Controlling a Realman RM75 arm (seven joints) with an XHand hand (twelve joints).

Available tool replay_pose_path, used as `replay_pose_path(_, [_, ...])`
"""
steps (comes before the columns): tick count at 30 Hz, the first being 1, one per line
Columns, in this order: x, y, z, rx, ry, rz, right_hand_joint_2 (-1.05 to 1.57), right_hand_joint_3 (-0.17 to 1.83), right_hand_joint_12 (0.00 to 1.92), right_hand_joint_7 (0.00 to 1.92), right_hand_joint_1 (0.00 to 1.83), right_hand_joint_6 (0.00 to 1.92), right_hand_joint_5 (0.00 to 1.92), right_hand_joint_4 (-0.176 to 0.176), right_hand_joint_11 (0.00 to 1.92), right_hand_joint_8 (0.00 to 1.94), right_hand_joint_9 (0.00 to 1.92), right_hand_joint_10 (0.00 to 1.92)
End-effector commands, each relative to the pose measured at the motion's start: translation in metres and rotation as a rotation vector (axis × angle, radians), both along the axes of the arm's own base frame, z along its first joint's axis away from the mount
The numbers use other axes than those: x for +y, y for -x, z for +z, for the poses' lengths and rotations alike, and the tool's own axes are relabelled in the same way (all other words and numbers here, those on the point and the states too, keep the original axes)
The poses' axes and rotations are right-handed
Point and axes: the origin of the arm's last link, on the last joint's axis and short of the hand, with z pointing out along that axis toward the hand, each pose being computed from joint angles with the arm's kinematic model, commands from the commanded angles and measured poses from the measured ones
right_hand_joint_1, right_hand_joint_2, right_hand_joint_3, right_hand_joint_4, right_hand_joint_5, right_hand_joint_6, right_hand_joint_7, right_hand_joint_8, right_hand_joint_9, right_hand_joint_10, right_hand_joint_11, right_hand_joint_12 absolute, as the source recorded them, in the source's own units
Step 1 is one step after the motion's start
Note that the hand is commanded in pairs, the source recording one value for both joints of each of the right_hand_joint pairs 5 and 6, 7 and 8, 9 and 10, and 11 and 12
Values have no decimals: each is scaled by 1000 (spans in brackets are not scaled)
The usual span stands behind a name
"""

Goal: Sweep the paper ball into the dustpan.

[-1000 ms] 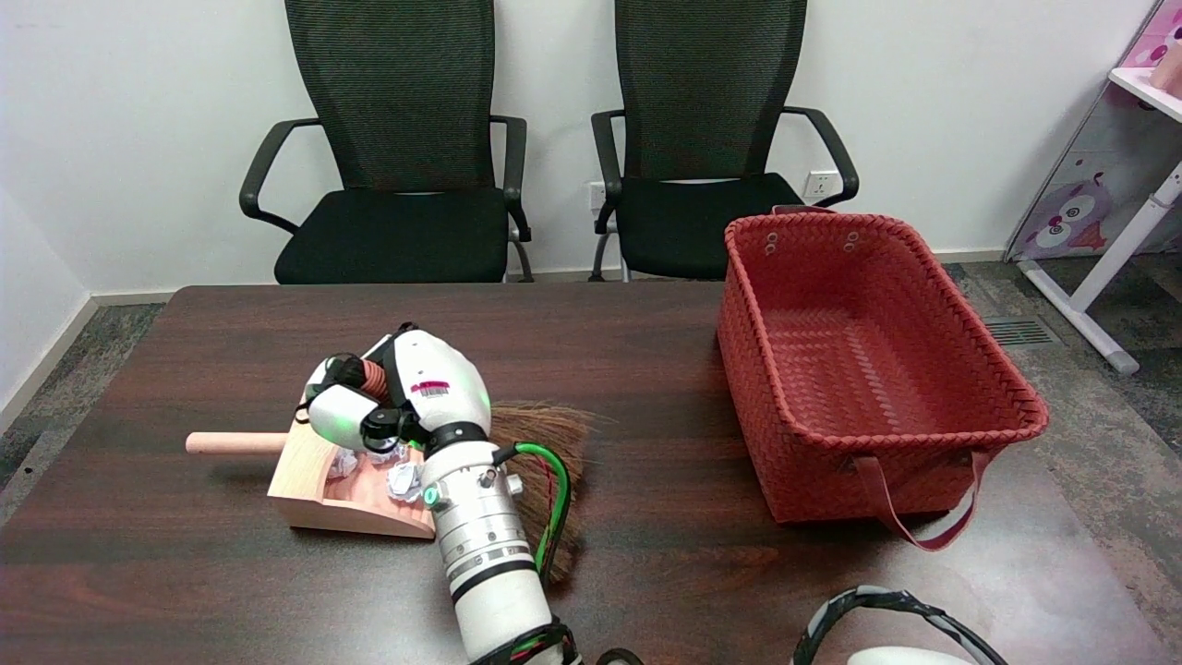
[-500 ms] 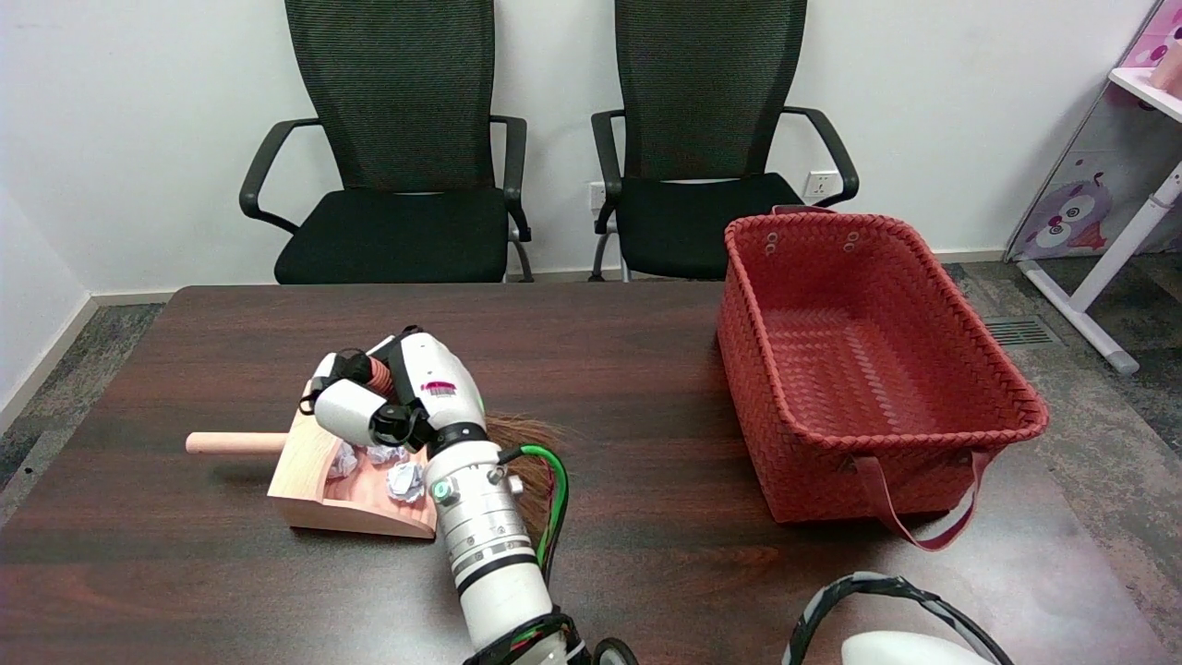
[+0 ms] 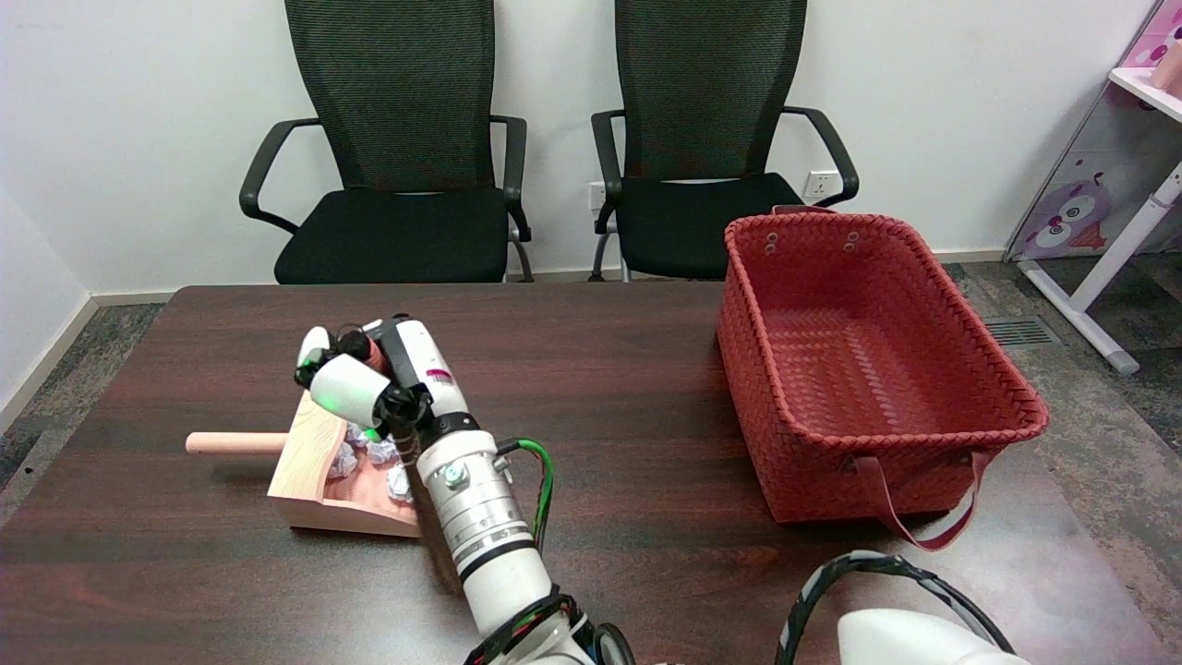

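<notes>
A light wooden dustpan (image 3: 314, 471) lies on the dark table, its round handle (image 3: 233, 443) pointing left. Several crumpled white paper balls (image 3: 369, 453) rest inside it, partly covered by my arm. My left hand (image 3: 369, 383) hovers over the dustpan's back right corner and grips the reddish handle of a small broom (image 3: 372, 351). The broom's bristles show along the left side of my forearm.
A large red woven basket (image 3: 1011, 406) with strap handles stands on the table's right side. Two black mesh office chairs (image 3: 397, 185) face the far edge of the table. My forearm (image 3: 480, 526) crosses the front middle of the table.
My hand has swung left and tilted up with the broom. The brown bristles that showed right of my forearm now show left of it. The paper balls stay in the dustpan.
</notes>
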Motion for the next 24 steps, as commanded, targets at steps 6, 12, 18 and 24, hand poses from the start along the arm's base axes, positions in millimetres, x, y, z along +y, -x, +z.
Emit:
replay_pose_path(6, [-29, -38, 13, -680, -280, 143, 1013, 1833, 1920, 1920, 800, 1920, 1920, -13, 1920, 1920, 1920, 1920])
replay_pose_path(12, [-26, -52, 24, -808, -351, 228, 1069, 1833, 1920, 1920, 805, 1920, 1920, -12, 1920, 1920, 1920, 1920])
replay_pose_path(18, [-7, -58, 57, -807, -309, 316, 1126, 1831, 1920, 1920, 784, 1920, 1920, -21, 1920, 1920, 1920, 1920])
replay_pose_path(24, [10, -67, 100, -668, -203, 375, 1257, 1813, 1920, 1920, 751, 1920, 1920, -27, 1920, 1920, 1920, 1920])
